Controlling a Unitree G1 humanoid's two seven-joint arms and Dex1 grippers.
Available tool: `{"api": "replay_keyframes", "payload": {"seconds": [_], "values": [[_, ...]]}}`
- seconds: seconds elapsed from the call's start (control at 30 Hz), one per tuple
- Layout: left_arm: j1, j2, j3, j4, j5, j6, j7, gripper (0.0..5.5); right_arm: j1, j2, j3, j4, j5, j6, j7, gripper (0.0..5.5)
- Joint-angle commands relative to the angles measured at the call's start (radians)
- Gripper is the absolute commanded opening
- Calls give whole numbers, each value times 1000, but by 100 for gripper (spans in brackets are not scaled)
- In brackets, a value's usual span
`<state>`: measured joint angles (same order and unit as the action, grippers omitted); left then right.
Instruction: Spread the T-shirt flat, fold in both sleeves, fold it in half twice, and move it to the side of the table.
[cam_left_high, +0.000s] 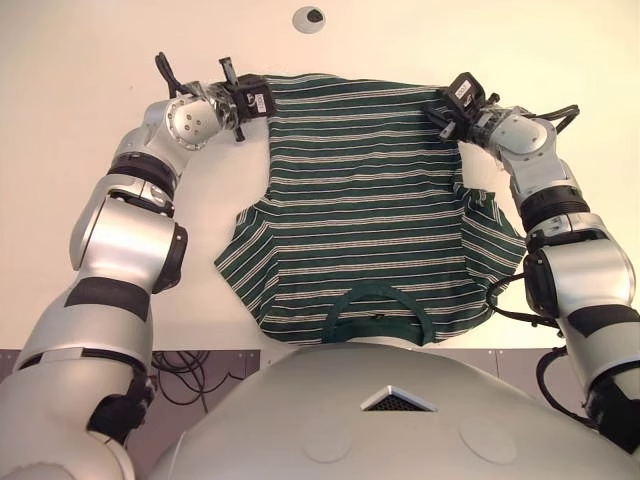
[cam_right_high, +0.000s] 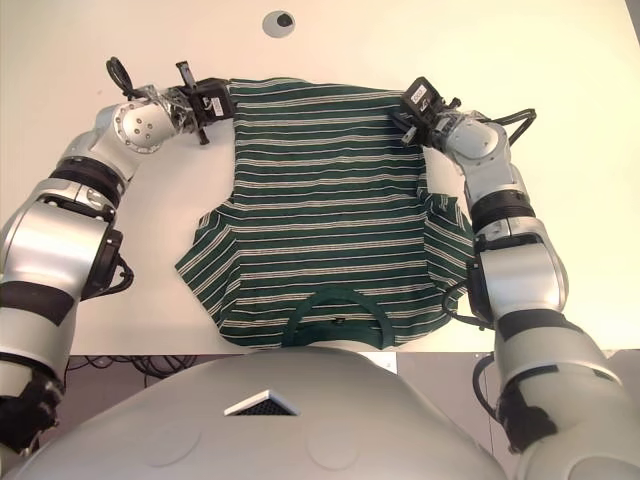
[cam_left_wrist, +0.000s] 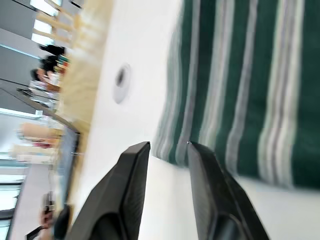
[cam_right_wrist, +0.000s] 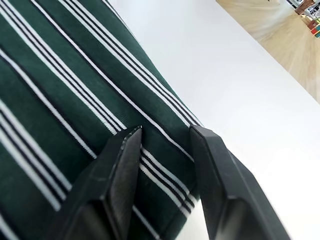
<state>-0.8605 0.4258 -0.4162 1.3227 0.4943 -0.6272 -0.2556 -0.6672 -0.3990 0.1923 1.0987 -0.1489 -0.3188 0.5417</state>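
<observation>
A dark green T-shirt (cam_left_high: 370, 200) with white stripes lies spread on the white table (cam_left_high: 80, 60), collar (cam_left_high: 378, 303) toward me and hem at the far side. Its left sleeve (cam_left_high: 238, 255) lies flat; the right sleeve (cam_left_high: 495, 228) is bunched beside my right forearm. My left gripper (cam_left_high: 250, 100) sits at the hem's far left corner, open, its fingertips (cam_left_wrist: 142, 150) just short of the fabric edge. At the far right hem corner my right gripper (cam_left_high: 455, 105) is open too, and striped cloth shows between its fingers (cam_right_wrist: 125, 150).
A round grey cable cap (cam_left_high: 309, 18) is set into the table beyond the hem. Bare table surface stretches to the left and right of the shirt. The table's front edge (cam_left_high: 200, 348) runs just below the collar, with cables hanging under it.
</observation>
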Motion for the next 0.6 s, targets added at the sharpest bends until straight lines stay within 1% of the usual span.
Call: {"api": "replay_keyframes", "payload": {"seconds": [0.03, 0.13, 0.2, 0.23, 0.27, 0.3, 0.33, 0.37, 0.4, 0.43, 0.5, 0.6], "values": [[-45, 12, 91, -9, -66, -63, 71, 132, 4, 21, -19, 20, 2, -14, -5, 174], [-51, 41, 189, -33, -167, -149, 20, 132, 21, 17, -45, -22, 28, -61, 5, 174], [-20, 76, 250, -63, -256, -198, -100, 132, 51, 9, -68, -87, 58, -89, 21, 174], [5, 90, 285, -83, -317, -204, -197, 132, 70, 3, -77, -125, 72, -96, 31, 174], [56, 106, 340, -129, -439, -165, -395, 132, 99, -8, -91, -184, 92, -99, 46, 174], [111, 123, 392, -189, -562, -73, -595, 132, 127, -19, -102, -242, 109, -97, 59, 174], [196, 160, 434, -288, -696, 69, -796, 132, 160, -35, -116, -306, 128, -93, 69, 174], [301, 215, 460, -399, -809, 242, -961, 132, 190, -52, -132, -369, 147, -82, 77, 174], [397, 266, 468, -493, -881, 375, -1067, 132, 213, -66, -144, -416, 159, -73, 81, 174], [505, 318, 468, -571, -930, 462, -1152, 132, 231, -79, -157, -458, 169, -61, 86, 174], [664, 382, 470, -676, -981, 568, -1246, 132, 265, -97, -179, -530, 181, -34, 94, 174], [886, 464, 495, -860, -1036, 714, -1300, 132, 314, -116, -201, -640, 191, 17, 104, 174]]}}
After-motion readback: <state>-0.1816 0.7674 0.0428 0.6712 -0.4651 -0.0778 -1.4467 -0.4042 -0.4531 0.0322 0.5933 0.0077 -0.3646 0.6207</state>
